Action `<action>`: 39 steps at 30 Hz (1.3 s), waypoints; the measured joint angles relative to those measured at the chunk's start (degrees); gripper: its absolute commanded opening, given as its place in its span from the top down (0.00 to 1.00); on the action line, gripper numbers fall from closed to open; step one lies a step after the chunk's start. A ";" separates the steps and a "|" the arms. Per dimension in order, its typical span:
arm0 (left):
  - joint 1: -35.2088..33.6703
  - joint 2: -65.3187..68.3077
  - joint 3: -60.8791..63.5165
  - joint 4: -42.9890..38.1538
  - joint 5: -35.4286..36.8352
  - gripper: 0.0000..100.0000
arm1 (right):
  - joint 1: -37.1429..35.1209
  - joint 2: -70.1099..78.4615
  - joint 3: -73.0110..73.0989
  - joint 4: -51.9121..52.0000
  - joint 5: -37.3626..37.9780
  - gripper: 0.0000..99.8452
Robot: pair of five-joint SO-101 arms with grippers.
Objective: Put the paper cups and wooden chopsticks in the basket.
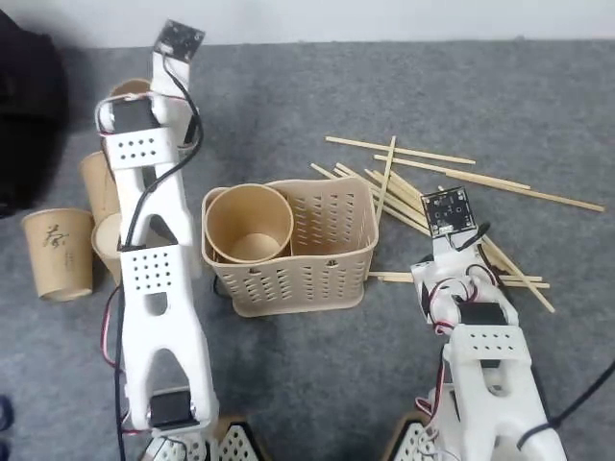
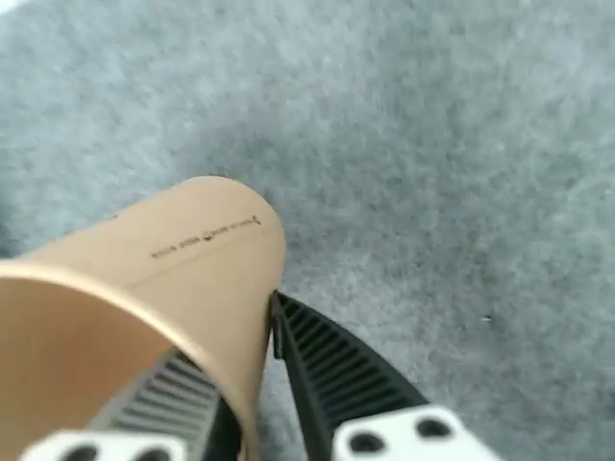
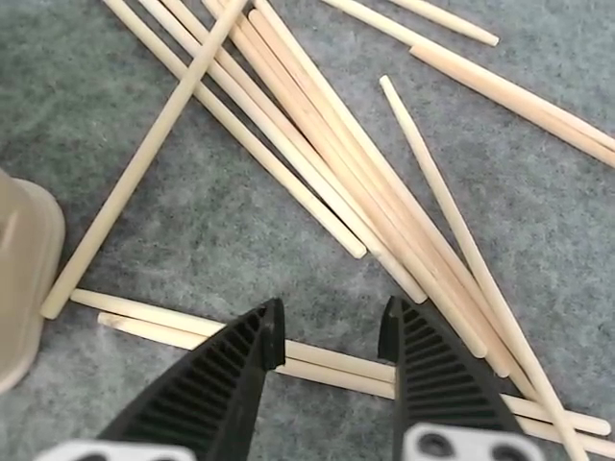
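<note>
Tan paper cup (image 2: pixel 163 259), light and easily crushed, is clamped by its wall in the left pincer (image 2: pixel 252 336), left of the basket (image 1: pixel 307 279). Right of the basket, the right pincer (image 3: pixel 332 331) hangs apart over stiff, thin chopsticks (image 3: pixel 317 163) on the grey carpet (image 1: pixel 317 384); one is best pinched mid-length.

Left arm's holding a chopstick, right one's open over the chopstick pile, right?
Not quite. The left wrist view shows the left gripper holding a paper cup, not a chopstick. The right gripper is open over the chopsticks.

The left arm (image 1: pixel 154 274) partly hides three paper cups (image 1: pixel 99 182) left of the basket (image 1: pixel 336 259); the right arm (image 1: pixel 485 346) covers chopsticks (image 1: pixel 404 151) right of it.
</note>
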 measured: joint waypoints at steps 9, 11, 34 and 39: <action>0.35 -10.29 0.00 3.87 -5.45 0.99 | 0.00 0.00 0.00 0.00 0.00 0.82; 1.23 -12.40 0.00 6.33 -10.99 0.99 | 0.09 0.00 0.00 0.00 0.00 0.82; 9.58 -66.37 46.07 7.21 -6.24 0.99 | 0.09 0.00 0.00 0.00 0.00 0.82; 13.54 -77.98 60.13 7.21 -6.15 0.99 | -0.09 0.00 0.00 0.00 0.00 0.82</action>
